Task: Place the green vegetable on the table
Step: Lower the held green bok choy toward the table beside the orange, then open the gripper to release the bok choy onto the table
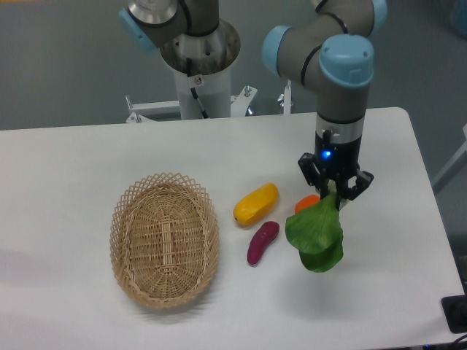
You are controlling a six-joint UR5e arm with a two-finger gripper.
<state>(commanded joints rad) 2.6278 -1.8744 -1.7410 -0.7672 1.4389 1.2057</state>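
The green vegetable [315, 235], a broad dark green leaf, hangs from my gripper [334, 191] at the right of the white table [73, 160]. My gripper is shut on its upper end, so the stem is hidden between the fingers. The leaf's lower edge is close to the tabletop; I cannot tell if it touches. An orange piece [306, 202] peeks out just behind the leaf on the left.
A yellow piece [256, 203] and a purple sweet-potato-shaped piece [263, 241] lie left of the leaf. An oval wicker basket [165, 238] stands at the left, with nothing in it. The robot base [198, 65] rises behind the table's far edge.
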